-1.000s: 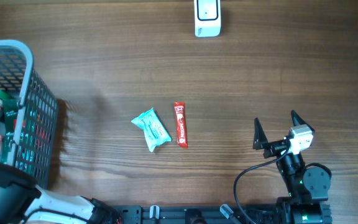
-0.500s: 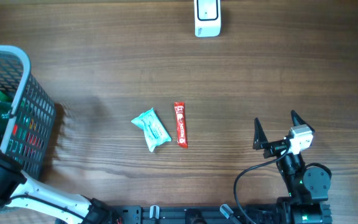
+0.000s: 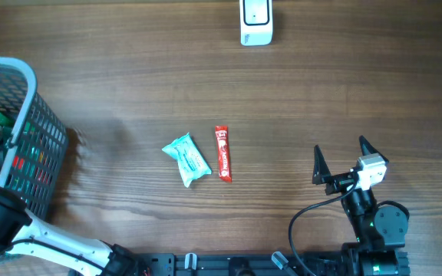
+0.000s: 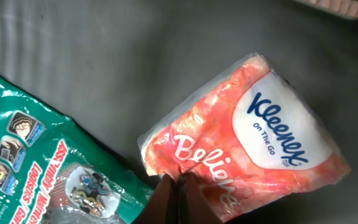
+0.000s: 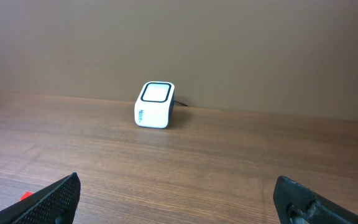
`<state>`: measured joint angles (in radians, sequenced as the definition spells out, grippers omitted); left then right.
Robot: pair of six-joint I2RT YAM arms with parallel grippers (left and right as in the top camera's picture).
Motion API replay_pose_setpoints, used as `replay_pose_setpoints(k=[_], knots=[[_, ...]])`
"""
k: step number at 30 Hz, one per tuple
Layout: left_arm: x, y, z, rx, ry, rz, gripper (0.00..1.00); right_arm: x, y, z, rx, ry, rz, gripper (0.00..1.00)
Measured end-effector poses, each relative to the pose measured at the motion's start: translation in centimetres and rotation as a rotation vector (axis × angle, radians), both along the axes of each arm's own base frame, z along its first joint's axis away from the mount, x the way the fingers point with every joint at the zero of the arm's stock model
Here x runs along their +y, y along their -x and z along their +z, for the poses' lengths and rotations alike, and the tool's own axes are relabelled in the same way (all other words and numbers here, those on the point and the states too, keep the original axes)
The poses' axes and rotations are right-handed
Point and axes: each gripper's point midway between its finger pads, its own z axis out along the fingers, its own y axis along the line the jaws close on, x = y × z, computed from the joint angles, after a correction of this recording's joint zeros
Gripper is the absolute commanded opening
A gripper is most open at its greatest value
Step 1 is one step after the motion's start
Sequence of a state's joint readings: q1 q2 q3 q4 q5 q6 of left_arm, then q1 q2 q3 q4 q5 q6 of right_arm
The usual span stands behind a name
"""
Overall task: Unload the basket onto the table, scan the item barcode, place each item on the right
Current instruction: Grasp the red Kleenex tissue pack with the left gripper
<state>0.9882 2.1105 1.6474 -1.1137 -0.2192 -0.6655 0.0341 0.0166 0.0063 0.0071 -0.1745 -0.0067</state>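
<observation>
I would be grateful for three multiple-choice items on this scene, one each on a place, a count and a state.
1. Where does the white box-shaped barcode scanner stand?
A. near the far edge of the wooden table
B. at its near edge
C. in its middle

2. How many small packets lie in the middle of the table?
A. one
B. two
C. four

3. How is the right gripper?
A. open and empty
B. shut on a packet
C. shut and empty

Answers:
1. A: it sits at the top of the overhead view, opposite the arms.
2. B: a teal plastic packet and a red stick packet.
3. A: its fingers stand wide apart around nothing.
</observation>
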Motion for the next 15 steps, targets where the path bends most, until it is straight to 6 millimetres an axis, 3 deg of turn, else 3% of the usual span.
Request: replay_pose_setpoints(k=[5, 8, 12, 15], knots=[[-0.4, 0.2, 0.1, 0.010, 0.014, -0.012, 0.04, 0.0, 0.0, 0.0, 0.000, 0.000, 0.000, 1.00], [-0.6, -0.3, 1.3, -0.005, -0.008, -0.025, 0.04, 0.0, 0.0, 0.0, 0.000, 0.000, 0.000, 1.00], [-0.7, -1.4, 8.0, -0.103, -0.153, -0.057, 0.04, 0.0, 0.0, 0.0, 0.000, 0.000, 0.000, 1.00], [-1.1, -1.1, 12.8, -0.171, -0.255, -0.057, 0.04, 0.0, 0.0, 0.0, 0.000, 0.000, 0.000, 1.00]])
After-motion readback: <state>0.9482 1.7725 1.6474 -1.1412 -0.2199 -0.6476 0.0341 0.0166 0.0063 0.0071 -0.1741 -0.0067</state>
